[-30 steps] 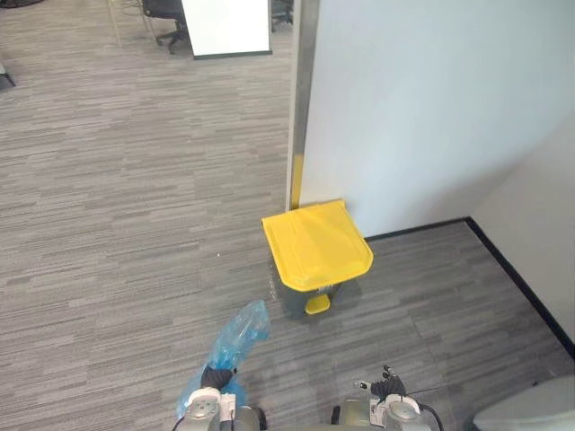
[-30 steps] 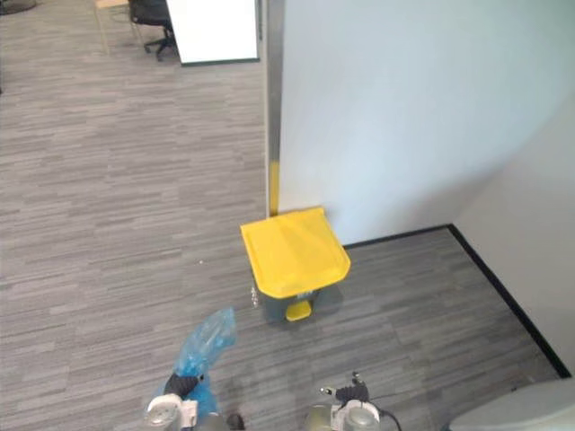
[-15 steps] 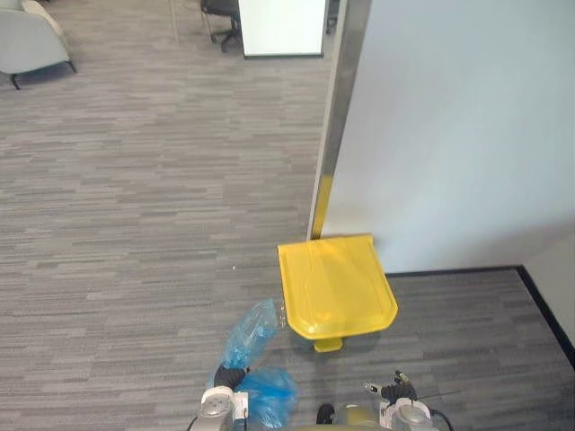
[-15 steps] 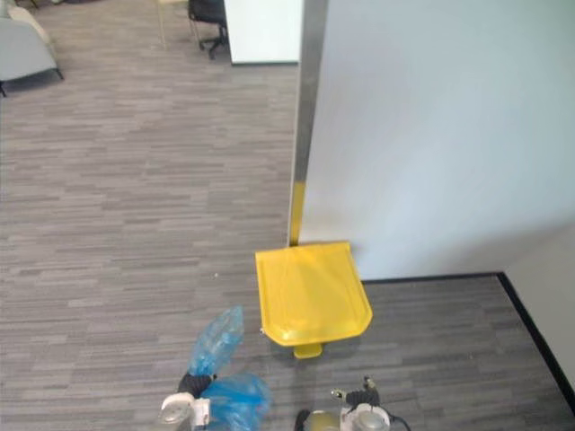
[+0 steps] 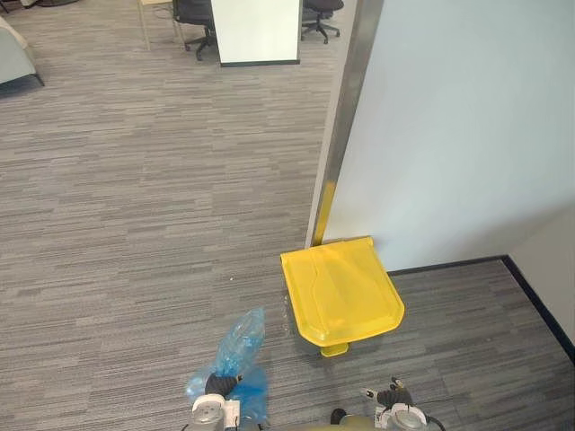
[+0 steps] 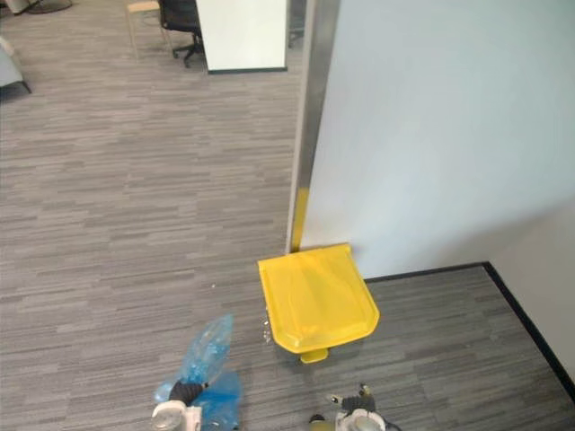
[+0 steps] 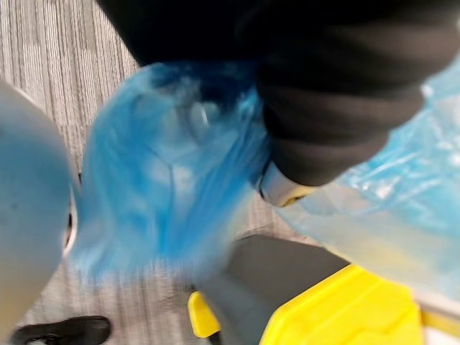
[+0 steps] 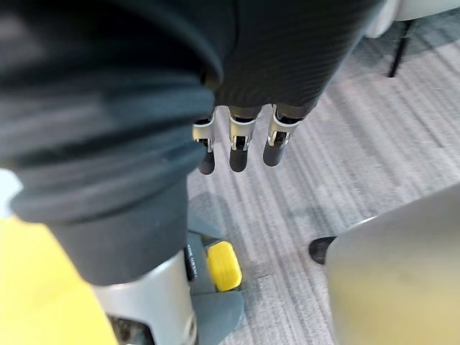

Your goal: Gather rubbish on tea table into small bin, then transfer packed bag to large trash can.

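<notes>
A blue plastic bag (image 5: 235, 359) hangs in my left hand (image 5: 214, 391), which is shut on its gathered neck at the bottom of the eye views. In the left wrist view the bag (image 7: 165, 180) billows past the hand's dark cover (image 7: 338, 108). The large trash can, with its yellow lid (image 5: 344, 290) closed, stands against the white wall, just ahead and right of the bag. A yellow foot pedal (image 8: 224, 264) sticks out at its base. My right hand (image 8: 237, 151) hangs beside the can with relaxed fingers, holding nothing.
A white wall (image 5: 449, 135) with a metal post (image 5: 346, 117) rises behind the can, and black skirting (image 5: 539, 305) runs along the right. Office chairs (image 5: 193, 22) and a white panel (image 5: 256, 31) stand far back. Grey carpet (image 5: 135, 197) stretches to the left.
The camera has swung, so the whole picture shifted. The yellow-lidded can now sits lower and closer in view. The bag stays in my left hand, its lower part swinging.
</notes>
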Controlling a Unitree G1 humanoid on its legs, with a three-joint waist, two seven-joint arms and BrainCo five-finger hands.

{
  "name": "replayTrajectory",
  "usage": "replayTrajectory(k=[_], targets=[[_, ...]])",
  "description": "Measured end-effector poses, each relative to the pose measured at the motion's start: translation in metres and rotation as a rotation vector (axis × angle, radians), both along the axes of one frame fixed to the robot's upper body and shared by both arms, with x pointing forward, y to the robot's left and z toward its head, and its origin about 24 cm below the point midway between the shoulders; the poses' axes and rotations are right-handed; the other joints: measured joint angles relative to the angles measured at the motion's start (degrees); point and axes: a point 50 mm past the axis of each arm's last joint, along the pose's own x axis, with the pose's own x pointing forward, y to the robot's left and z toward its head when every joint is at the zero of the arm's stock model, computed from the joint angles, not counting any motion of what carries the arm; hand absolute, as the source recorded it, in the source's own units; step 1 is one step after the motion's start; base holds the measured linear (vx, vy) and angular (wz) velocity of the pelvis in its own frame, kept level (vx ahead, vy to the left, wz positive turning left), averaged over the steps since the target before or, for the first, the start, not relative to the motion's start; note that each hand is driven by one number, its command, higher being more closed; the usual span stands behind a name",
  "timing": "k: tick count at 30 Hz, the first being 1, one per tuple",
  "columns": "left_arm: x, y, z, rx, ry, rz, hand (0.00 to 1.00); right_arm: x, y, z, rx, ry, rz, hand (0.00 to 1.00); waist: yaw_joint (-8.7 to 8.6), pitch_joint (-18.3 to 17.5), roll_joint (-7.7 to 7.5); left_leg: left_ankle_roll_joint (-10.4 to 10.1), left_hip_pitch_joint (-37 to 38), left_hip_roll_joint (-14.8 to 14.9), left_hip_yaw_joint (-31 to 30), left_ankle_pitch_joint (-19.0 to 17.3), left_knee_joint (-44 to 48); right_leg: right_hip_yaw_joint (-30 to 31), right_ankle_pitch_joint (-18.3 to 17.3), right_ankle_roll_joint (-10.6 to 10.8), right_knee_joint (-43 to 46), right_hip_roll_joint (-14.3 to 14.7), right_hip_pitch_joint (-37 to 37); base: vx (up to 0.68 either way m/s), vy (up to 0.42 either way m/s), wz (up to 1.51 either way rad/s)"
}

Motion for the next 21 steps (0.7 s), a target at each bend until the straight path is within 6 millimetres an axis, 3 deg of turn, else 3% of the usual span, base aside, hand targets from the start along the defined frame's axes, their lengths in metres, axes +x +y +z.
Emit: replayTrajectory(k=[5, 9, 12, 13, 17, 19, 20, 21], targets=[[-0.010, 0.011, -0.003, 0.024, 0.029, 0.021, 1.00, 0.000, -0.004, 0.000, -0.006, 0.004, -0.004, 0.00, 0.58, 0.09, 0.38, -0.12, 1.07, 0.30, 1.88, 0.21, -1.16, 3.04, 0.09, -0.19, 1.24, 0.91, -1.72, 0.01, -0.013, -0.30], [-0.010, 0.016, -0.002, 0.029, 0.025, 0.052, 1.00, 0.004, -0.001, 0.001, 0.002, -0.008, -0.006, 0.00, 0.61, 1.37, -0.52, 0.33, 2.27, 0.31, 2.01, -1.06, -0.38, 3.97, -0.74, -1.14, 6.30, 0.96, -3.39, -0.03, 0.012, -0.24], [-0.004, 0.018, 0.000, 0.021, 0.001, 0.092, 1.00, 0.013, 0.001, 0.005, 0.013, -0.054, -0.024, 0.00, 0.94, 4.06, -0.76, 2.12, 4.41, 0.70, 2.00, -4.19, 1.52, 0.64, -2.25, 0.39, 22.08, -0.25, -10.39, -0.14, 0.027, -0.28], [-0.001, 0.019, 0.001, 0.024, -0.004, 0.089, 1.00, 0.022, 0.001, 0.009, 0.008, -0.088, -0.018, 0.00, 0.81, 4.66, -0.96, 2.64, 4.97, 1.15, 1.98, -5.73, 3.66, -2.20, -4.20, -0.20, 24.92, -0.93, -13.60, -0.06, 0.041, -0.13], [0.004, 0.024, 0.004, 0.035, -0.023, 0.088, 1.00, 0.026, 0.003, 0.011, 0.006, -0.097, -0.008, 0.00, 1.77, 5.07, -2.22, 2.06, 3.79, 1.95, 3.42, -9.71, 10.12, -6.91, -0.95, -1.41, 13.69, -1.17, -18.88, 0.03, -0.016, -0.03], [0.008, 0.022, 0.006, 0.030, -0.039, 0.092, 1.00, 0.028, 0.002, 0.011, -0.003, -0.094, -0.008, 0.00, 1.82, 5.62, -2.62, 0.36, 3.61, 2.18, 2.85, -13.95, 15.65, -7.17, 1.24, -1.15, 9.46, -0.75, -18.67, 0.24, -0.152, 0.02], [0.009, 0.019, 0.006, 0.021, -0.043, 0.091, 1.00, 0.030, 0.001, 0.012, -0.009, -0.096, -0.006, 0.00, 1.87, 5.89, -1.83, -0.25, 3.59, 2.64, 2.56, -14.55, 16.42, -7.95, 1.29, -0.74, 10.03, -0.60, -18.59, 0.25, -0.125, 0.03], [0.014, 0.013, 0.007, 0.006, -0.055, 0.086, 1.00, 0.035, 0.000, 0.014, -0.011, -0.108, -0.007, 0.00, 1.83, 6.31, -0.11, -0.97, 2.95, 3.84, 1.66, -15.23, 17.13, -8.94, 1.12, -0.51, 10.69, 0.00, -18.81, 0.21, -0.108, 0.19]])
